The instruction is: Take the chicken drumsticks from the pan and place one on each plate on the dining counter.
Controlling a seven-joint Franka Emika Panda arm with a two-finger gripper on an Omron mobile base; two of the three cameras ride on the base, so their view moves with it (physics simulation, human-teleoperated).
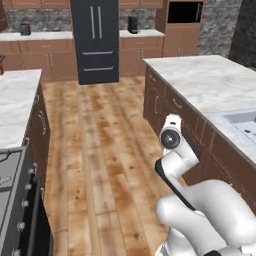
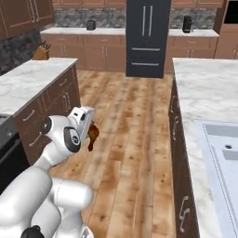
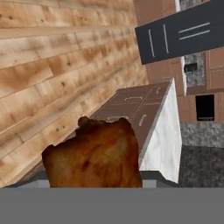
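1. A kitchen with a plank wooden floor (image 1: 100, 150) runs between two marble-topped counters, and a dark fridge (image 1: 95, 40) stands against the far wall among brown cabinets.
2. On the right sits the dining counter (image 1: 210, 80), with a white veined top, a brown wooden base and an inset sink (image 2: 223, 144) near its close end.
3. On the left is a second marble-topped cabinet run (image 2: 32, 83), with a knife block (image 2: 41, 52) at its far end and the stove (image 1: 10, 200) at its near end.
4. The white arm (image 1: 200, 205) is folded over the open floor in the aisle, between the two counters and touching neither.
5. The gripper (image 2: 88, 128) points down and away, clenched on a chicken drumstick (image 2: 92, 136); the brown meat hangs just below the white hand.
6. From the hand camera the drumstick (image 3: 94, 155) looms large, lumpy and golden-brown, hiding the fingertips, with the floor and the island's wooden side beyond it.
7. The drumstick is in the air, well above the floor and apart from either countertop.
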